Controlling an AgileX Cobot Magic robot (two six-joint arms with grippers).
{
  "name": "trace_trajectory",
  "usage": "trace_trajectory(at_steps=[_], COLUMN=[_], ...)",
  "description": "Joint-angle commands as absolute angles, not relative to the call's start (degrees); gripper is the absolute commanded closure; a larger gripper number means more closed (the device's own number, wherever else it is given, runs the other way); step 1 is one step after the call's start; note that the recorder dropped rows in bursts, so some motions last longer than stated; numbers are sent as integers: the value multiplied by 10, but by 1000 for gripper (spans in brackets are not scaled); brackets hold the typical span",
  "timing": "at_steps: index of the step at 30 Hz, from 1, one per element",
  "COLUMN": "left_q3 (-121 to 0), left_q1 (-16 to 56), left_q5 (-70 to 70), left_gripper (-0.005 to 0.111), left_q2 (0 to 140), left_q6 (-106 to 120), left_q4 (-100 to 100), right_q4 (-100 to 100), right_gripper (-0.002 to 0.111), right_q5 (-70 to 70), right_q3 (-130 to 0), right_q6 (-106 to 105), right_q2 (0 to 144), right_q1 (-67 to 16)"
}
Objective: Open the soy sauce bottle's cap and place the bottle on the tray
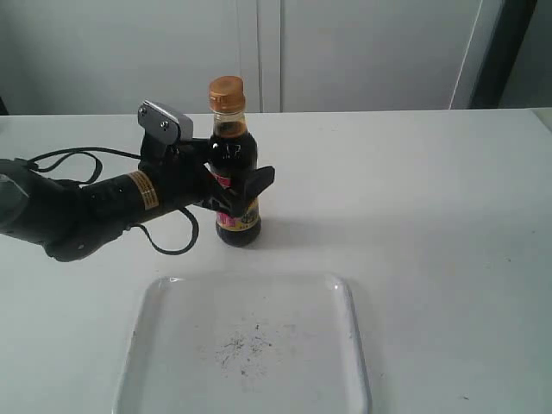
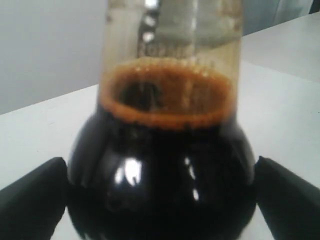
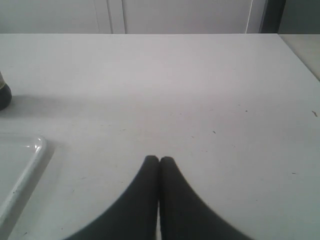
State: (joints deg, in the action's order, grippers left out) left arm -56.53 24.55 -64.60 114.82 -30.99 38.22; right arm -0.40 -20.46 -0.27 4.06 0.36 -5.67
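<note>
Shows a small clear glass soy sauce bottle (image 1: 231,148) of dark brown-black liquid, upright on the plain white counter (image 1: 431,216), behind the tray and apart from it. Carries a red, pink and yellow label (image 1: 245,221) low on the body. Wears a small round orange-gold plastic cap (image 1: 226,88), shut down flat over the narrow neck.

Finds the black left claw (image 1: 240,191) reaching in level from the left of the exterior view, spread wide, with one of its fingers (image 2: 32,200) on either side of the bottle's rounded body below the neck. Puts both fingers right at the glass in the left wrist view; cannot tell whether touching or only just beside, so no firm hold to report. Keeps the bottle's base flat on the counter.

Places the flat square translucent white plastic tray (image 1: 352,304), with rounded corners, a raised rim and dark specks at its centre, nearest the exterior camera.

Shows the black right claw (image 3: 159,161) in its own wrist view only: closed tip to tip, holding nothing, low over bare counter, well apart from the bottle, with a corner of the tray's rim also in view.
</note>
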Motion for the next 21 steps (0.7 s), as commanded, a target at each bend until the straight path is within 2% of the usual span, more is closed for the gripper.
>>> trace_trajectory(at_steps=[1,9,12,15,18,21], left_q3=[-567,-567,-567,-567,-567,-567], left_q1=[247,247,247,247,247,247], left_q5=[-687,-700,-700,-700,-700,-700], left_gripper=[2,2,6,20,43,70], left_q2=[1170,1194,1194,1194,1194,1194], left_q6=[-295,-265,-265,-265,-265,-265], left_q4=[372,349,349,347,348,352], right_q4=[-6,-6,-6,-6,-6,-6], right_gripper=[108,108,108,108,108,108], right_q5=[-200,-200,-200,-200,-200,-200], right_q3=[0,0,0,0,0,0], right_q6=[43,43,43,43,43,43], right_q2=[0,0,0,0,0,0], right_q1=[-57,-57,-57,-57,-57,-57])
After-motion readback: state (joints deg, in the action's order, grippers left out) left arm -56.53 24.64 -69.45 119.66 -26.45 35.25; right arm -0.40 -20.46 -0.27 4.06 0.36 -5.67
